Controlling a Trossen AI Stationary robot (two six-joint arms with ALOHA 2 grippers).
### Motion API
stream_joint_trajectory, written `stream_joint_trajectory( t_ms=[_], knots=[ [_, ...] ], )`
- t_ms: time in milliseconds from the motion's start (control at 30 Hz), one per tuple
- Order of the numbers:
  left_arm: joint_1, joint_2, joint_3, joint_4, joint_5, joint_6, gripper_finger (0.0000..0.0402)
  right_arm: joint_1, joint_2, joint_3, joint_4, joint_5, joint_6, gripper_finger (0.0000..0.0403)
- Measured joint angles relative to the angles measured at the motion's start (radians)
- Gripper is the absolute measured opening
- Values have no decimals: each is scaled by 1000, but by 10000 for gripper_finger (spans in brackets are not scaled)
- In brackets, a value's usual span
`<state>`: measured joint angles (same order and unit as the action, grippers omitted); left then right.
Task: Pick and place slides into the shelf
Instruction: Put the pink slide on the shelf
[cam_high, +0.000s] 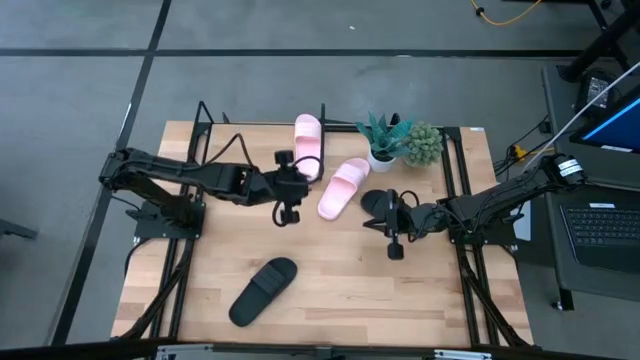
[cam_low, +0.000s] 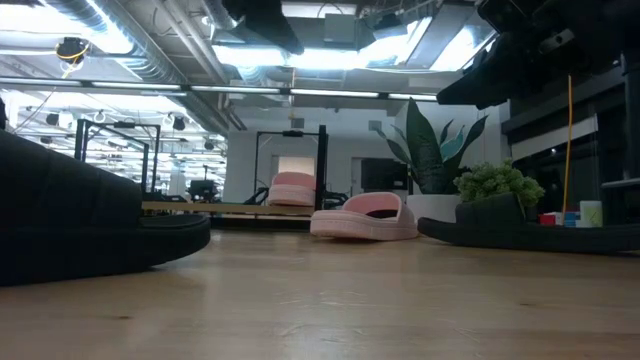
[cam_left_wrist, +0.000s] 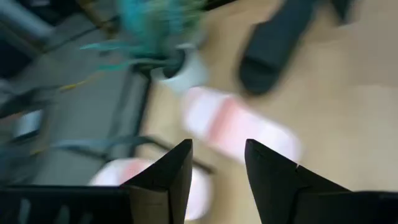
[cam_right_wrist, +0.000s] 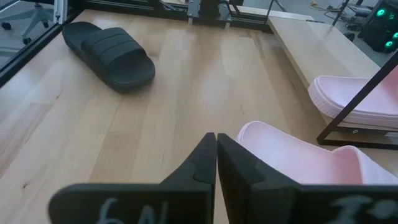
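One pink slide (cam_high: 308, 140) lies sole-down on the shelf (cam_high: 240, 127), at its right end. The other pink slide (cam_high: 343, 187) lies flat on the table before the shelf. A black slide (cam_high: 264, 290) rests near the table's near edge. The second black slide (cam_high: 377, 203) lies beside the plants, partly under my right arm. My left gripper (cam_left_wrist: 217, 155) hovers open above the two pink slides (cam_left_wrist: 239, 124). My right gripper (cam_right_wrist: 216, 155) is shut, raised just right of the loose pink slide (cam_right_wrist: 298, 155), touching nothing.
Two small potted plants (cam_high: 380, 140) (cam_high: 422, 143) stand at the far edge, right of the shelf. Black side rails (cam_high: 462, 180) run along both table sides. Bare wood lies between the near black slide and the pink ones. A laptop (cam_high: 600, 230) sits off the table's right.
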<state>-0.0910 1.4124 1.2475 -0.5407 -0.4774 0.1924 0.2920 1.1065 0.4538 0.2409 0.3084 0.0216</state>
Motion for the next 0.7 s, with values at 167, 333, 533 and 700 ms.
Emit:
stream_joint_trajectory(
  t_ms=[167,333,533,700],
  knots=[
    [0,11,-53,69,111,-3,140,0,0,0,0,-17,0,17],
    [13,35,-132,191,137,9,140,0,0,0,1,-17,1,17],
    [43,119,-139,310,211,142,140,0,0,0,2,-16,0,17],
    [72,188,-140,412,241,273,140,0,0,0,1,-16,0,17]
  ],
)
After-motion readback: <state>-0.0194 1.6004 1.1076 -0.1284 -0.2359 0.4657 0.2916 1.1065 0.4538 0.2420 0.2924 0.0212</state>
